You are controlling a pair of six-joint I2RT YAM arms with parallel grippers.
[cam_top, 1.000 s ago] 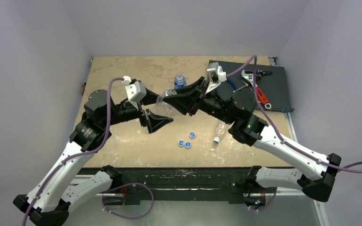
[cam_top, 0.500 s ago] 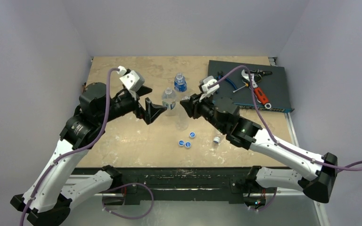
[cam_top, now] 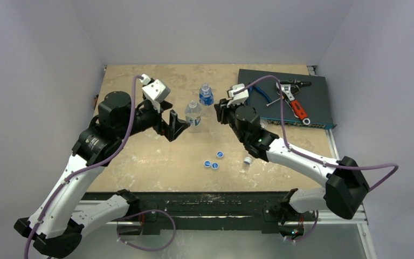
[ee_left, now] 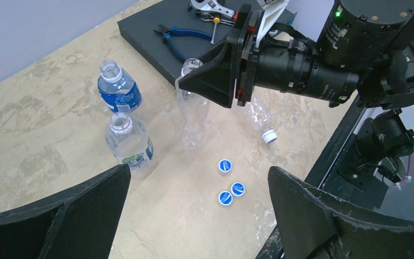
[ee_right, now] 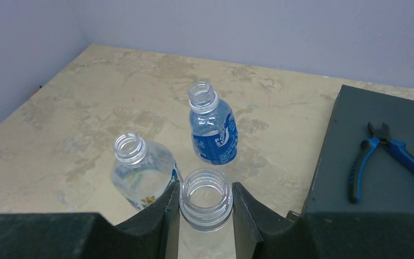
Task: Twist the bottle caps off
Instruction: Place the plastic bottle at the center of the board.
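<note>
Between the right jaws, clamped narrow, stands the threaded neck of a clear bottle (ee_right: 205, 200), upright and uncapped; I cannot tell whether its base touches the counter (cam_top: 140, 162). The left jaws gape wide and hold nothing, high over the counter's left half, pointing at the bottles. Just behind the clear bottle stand a blue-label bottle (ee_right: 213, 132) and, to its left and nearer the left jaws, a pale-label bottle (ee_right: 140, 172), both open-mouthed. Three blue caps (ee_left: 225, 166) lie close together on the near counter. A fourth bottle (ee_left: 259, 116) lies on its side under the right arm (cam_top: 302, 162), white cap (ee_left: 269, 136) on, mostly hidden from above. Mottled beige counter, plain pale walls (cam_top: 205, 27). At the far right sits a black slab (cam_top: 318, 102) carrying blue pliers (ee_right: 380, 156) and a red-handled tool (cam_top: 297, 109).
</note>
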